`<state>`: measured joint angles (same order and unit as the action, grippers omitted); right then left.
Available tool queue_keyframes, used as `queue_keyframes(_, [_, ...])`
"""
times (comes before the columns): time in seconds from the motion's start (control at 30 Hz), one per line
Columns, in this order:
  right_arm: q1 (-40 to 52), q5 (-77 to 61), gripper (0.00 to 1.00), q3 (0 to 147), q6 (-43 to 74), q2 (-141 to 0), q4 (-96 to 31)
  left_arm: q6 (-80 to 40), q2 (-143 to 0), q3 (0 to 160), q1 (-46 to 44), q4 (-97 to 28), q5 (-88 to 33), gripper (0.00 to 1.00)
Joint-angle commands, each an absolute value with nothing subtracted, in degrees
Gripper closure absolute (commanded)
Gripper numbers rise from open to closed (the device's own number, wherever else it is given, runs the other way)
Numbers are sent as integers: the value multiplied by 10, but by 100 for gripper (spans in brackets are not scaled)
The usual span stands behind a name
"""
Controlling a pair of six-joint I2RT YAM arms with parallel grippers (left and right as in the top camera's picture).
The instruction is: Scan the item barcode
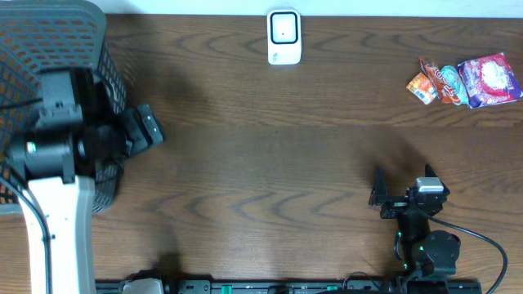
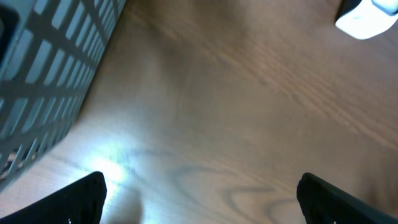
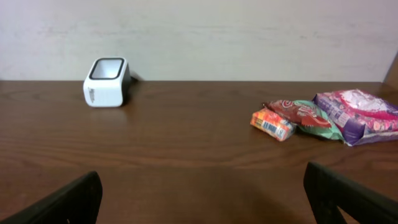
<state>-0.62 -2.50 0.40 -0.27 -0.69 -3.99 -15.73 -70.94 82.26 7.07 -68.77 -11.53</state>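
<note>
Both arms well above the table (image 1: 261,163), both claws spread wide, nothing held.
Left gripper (image 2: 199,196) sits far left of the scanner (image 1: 284,37), beside the basket (image 1: 49,33), tilted down at bare wood. Right gripper (image 3: 202,196) is well below-right of the scanner, level, facing it. Count: 1 scanner, 1 basket, 3 snack packets in a touching row right of the scanner: orange packet (image 1: 422,87), red-green packet (image 1: 448,82), pink-purple packet (image 1: 489,80).

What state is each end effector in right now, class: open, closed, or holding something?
Left end effector: open, holding nothing.
Right end effector: open, holding nothing.
</note>
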Motion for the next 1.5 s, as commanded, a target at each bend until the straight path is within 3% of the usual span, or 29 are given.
queue_keyframes(0.0, [-11, -16, 1, 3, -3, -3, -43, -139, -640, 736, 73, -632, -111, 2])
queue_keyframes(0.63, [-11, -16, 1, 3, -3, -3, -43, -140, -266, 312, 73, -303, -160, 2])
queue_keyframes(1.47, [-11, -16, 1, 3, -3, -4, -43, -118, -116, 209, 73, -260, -135, 2])
